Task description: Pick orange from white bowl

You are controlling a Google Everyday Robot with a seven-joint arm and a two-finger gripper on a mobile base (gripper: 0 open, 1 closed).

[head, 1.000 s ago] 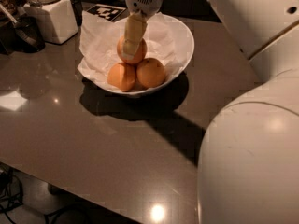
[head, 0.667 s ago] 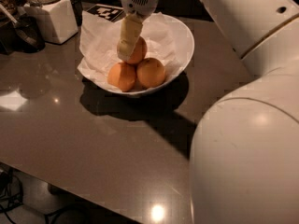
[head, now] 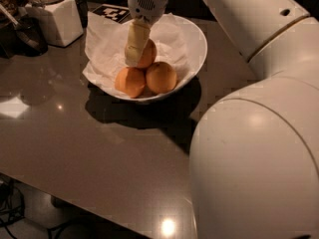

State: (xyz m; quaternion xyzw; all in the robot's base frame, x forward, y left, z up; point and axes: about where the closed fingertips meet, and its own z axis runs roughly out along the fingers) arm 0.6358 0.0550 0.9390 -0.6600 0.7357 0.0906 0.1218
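- Far left, back edge of the table (head: 75, 148): a dark vessel (head: 27, 34). I cannot make out what it is.
- Just right of it stands a white jar (head: 56, 19) with a square base, upright, close beside the bowl.
- A black-and-white printed marker (head: 117, 13) lies flat on the table behind the bowl, partly hidden by the gripper housing.
- The white bowl (head: 199, 49) sits at centre-back of the table, lined with crumpled white paper (head: 102, 49) that laps over its left rim.
- The gripper (head: 133, 58) comes straight down from above into the left-centre of the bowl, its cream tip lying against the left side of the orange (head: 148, 54).
- Tool state: I cannot tell whether it is clamped on the fruit or only beside it; the near side blocks my line of sight.
- The orange is inside the bowl, toward the back, sitting a little higher than the others and partly covered by the gripper.
- The two smaller oranges (head: 130, 81) lie side by side at the front of the bowl, touching each other and just below the orange.
- The arm (head: 259, 133) fills the right side of my view, white segments running from upper centre down to the lower right corner.
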